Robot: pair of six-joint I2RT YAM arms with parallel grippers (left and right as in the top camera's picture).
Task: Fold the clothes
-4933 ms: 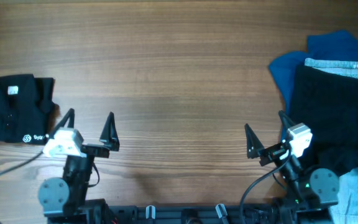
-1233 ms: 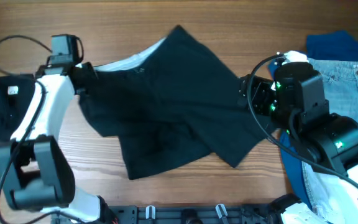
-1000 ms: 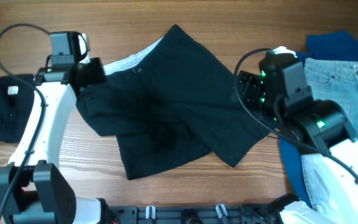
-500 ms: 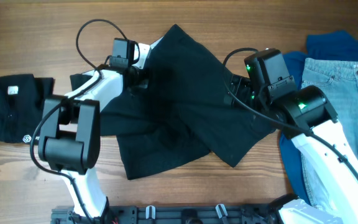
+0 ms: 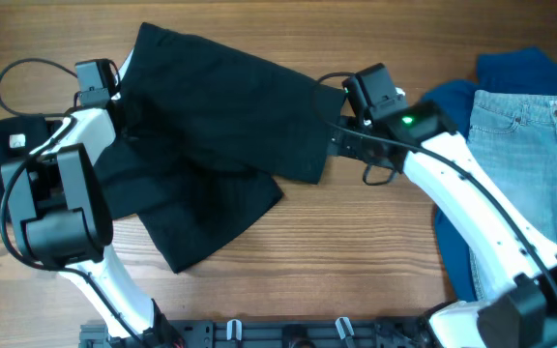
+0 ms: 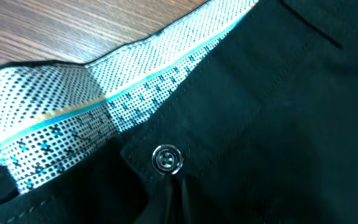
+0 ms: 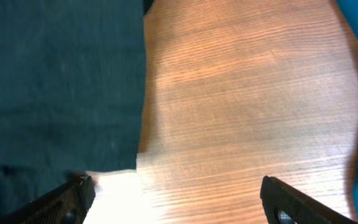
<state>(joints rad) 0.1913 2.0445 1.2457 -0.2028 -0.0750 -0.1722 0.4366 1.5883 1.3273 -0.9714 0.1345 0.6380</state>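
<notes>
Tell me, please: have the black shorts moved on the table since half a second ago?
Yes. The black shorts have shifted left, away from the light-blue jeans, which lie where they did; more bare table now shows between them.

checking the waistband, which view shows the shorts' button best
The left wrist view: the button sits close up below the dotted lining. Overhead shows the black shorts whole but no button; right wrist shows only their plain cloth.
</notes>
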